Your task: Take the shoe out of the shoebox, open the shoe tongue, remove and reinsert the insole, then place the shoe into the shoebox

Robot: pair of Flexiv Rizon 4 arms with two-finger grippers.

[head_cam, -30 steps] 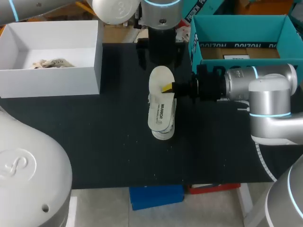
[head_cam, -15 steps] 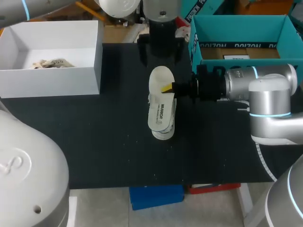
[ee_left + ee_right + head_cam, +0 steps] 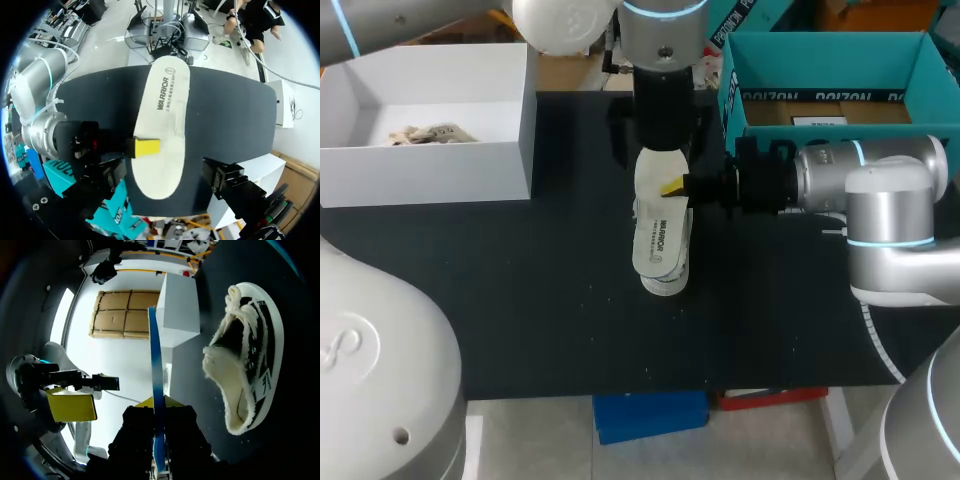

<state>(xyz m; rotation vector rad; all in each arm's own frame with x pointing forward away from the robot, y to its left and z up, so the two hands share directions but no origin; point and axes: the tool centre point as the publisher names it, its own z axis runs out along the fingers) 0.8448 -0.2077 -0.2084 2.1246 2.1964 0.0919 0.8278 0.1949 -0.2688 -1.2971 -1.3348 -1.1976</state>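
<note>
Black bench (image 3: 520,300) seen from above, with two robot arms working over its middle. Nearest the viewer, a pale shoe (image 3: 667,282) with a fleecy lining lies on the bench, out of its box. From the right wrist view it seems upright on its sole, with its opening facing up. A cream insole (image 3: 658,235) is held lengthwise over the shoe and apart from it, hiding most of it from above. The right gripper (image 3: 673,186) reaches in from the right and pinches the insole's edge about halfway along. One yellow tip lies on the top face and the other finger is underneath. At the insole's far end the left gripper (image 3: 167,176) hangs pointing down. Its jaws are spread wide, one finger on either side of that end, neither touching it.

Judging from this, the insole is out and putting it back is the step in hand. The next move probably calls for the left jaws to close on the far end, so both arms can steer the insole into the shoe's opening. The shoe's soft lining may resist.

Farther back on the left stands an open white box (image 3: 430,170) holding a crumpled pale wad (image 3: 425,133). Farther back on the right is the open teal shoebox (image 3: 732,95), with no shoe in it. Its near wall sits just behind the right arm and could hamper a lift toward the box.
</note>
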